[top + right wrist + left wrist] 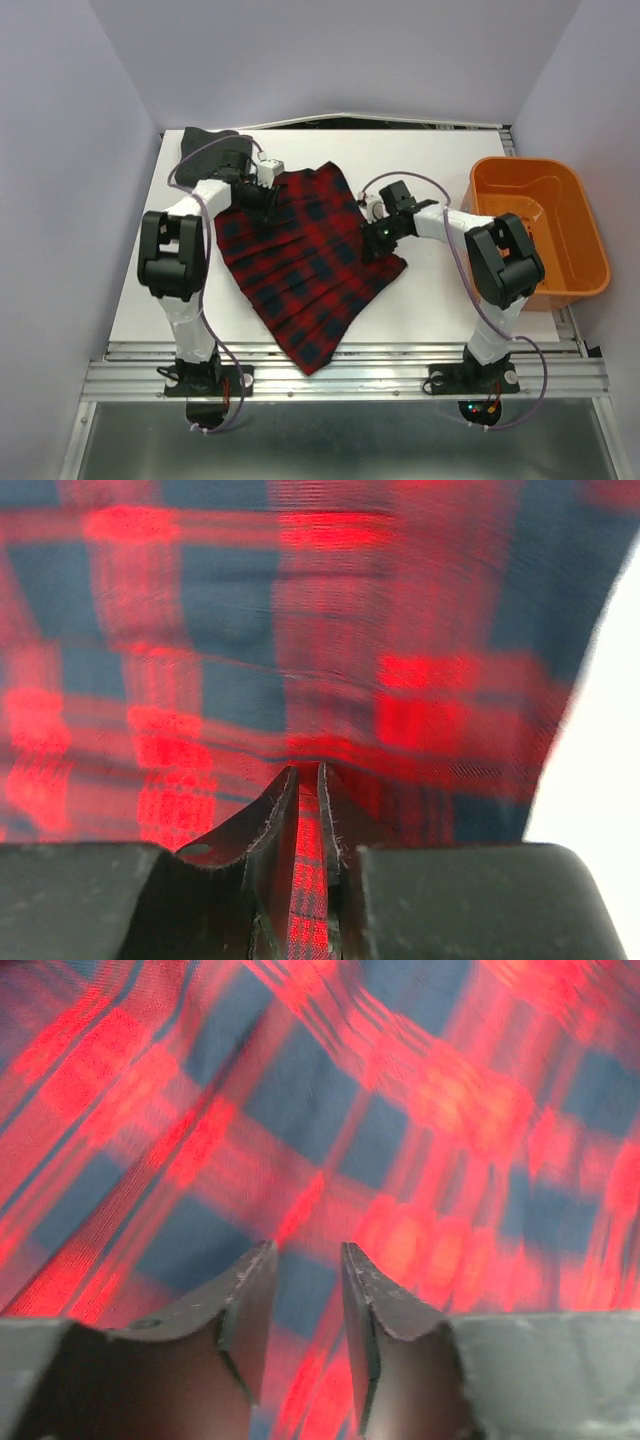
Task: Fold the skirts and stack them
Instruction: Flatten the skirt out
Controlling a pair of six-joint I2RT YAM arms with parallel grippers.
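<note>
2 skirts lie on your white rectangular desk (450, 300). The large red-and-black plaid cloth skirt (305, 265) is spread across the middle. One pointed end hangs over the near edge, and its other end reaches toward the far edge. The dark charcoal grey cloth skirt (200, 140) sits bunched in the far left corner, partly hidden by your left arm.

Your left gripper (258, 208) is over the far left part of the plaid skirt. In the left wrist view its fingers (250, 1305) stand a narrow gap apart, with plaid showing between them. That view is blurred, so you cannot tell whether the tips touch the cloth.

Your right gripper (372, 248) is at the plaid skirt's right edge. In the right wrist view its fingers (265, 825) are drawn almost together, clamped on a thin fold of plaid that runs up between them. Bare desk shows just beyond the cloth's edge.

1 orange plastic rectangular basket (590, 270) stands at the right edge of the desk, well apart from both skirts.
</note>
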